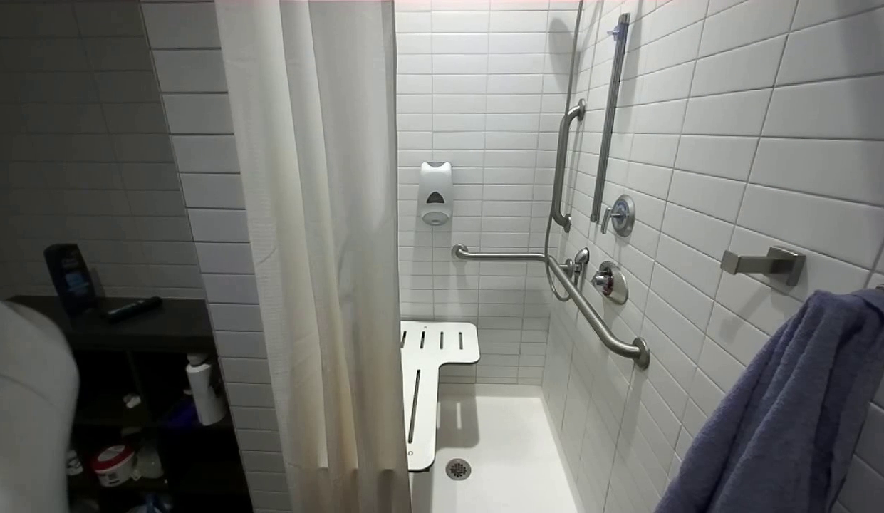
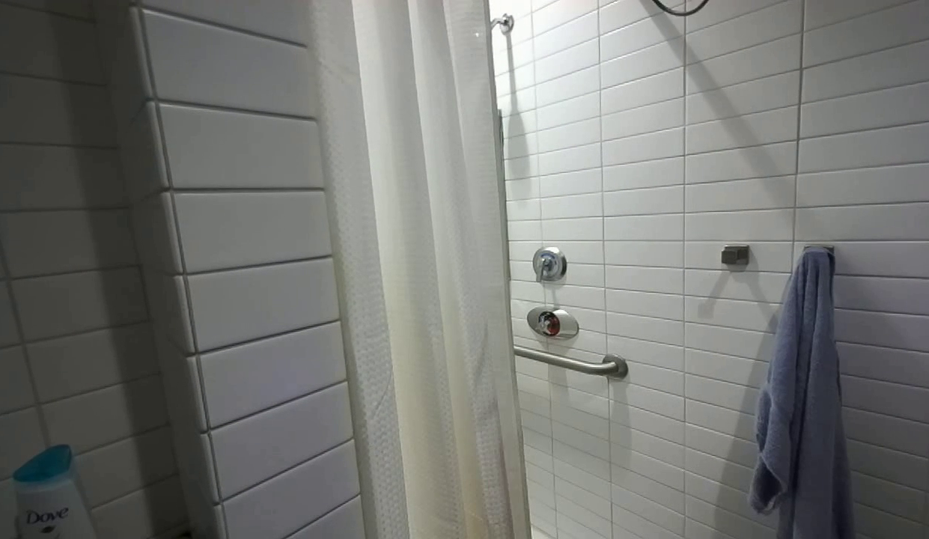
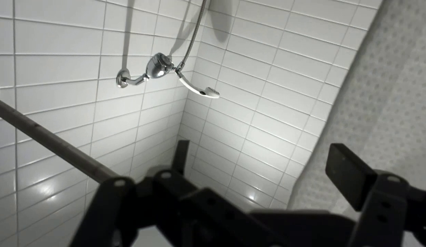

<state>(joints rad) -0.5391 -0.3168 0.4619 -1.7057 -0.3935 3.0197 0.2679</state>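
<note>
Black and wide-spread, my gripper (image 3: 259,151) stands open in the wrist view with nothing between its fingers. Behind its right finger (image 3: 350,176) hangs the pale shower curtain (image 3: 381,92); I cannot tell whether they touch. The same curtain is in both exterior views, hanging in folds (image 1: 328,235) at the shower's entrance (image 2: 434,262). Beyond the jaws are a chrome shower mount (image 3: 159,66) and a white hand shower (image 3: 199,90), both apart from the fingers. Neither exterior view shows the gripper; a white rounded form (image 1: 25,406) at the left edge looks like part of my arm.
A long rod (image 3: 55,140) slants behind the left finger. Inside the shower are a white bench (image 1: 424,385), grab bars (image 1: 598,317), a soap dispenser (image 1: 435,192) and valves (image 2: 550,263). A blue towel (image 2: 801,389) hangs on the wall. A dark shelf (image 1: 178,320) holds bottles.
</note>
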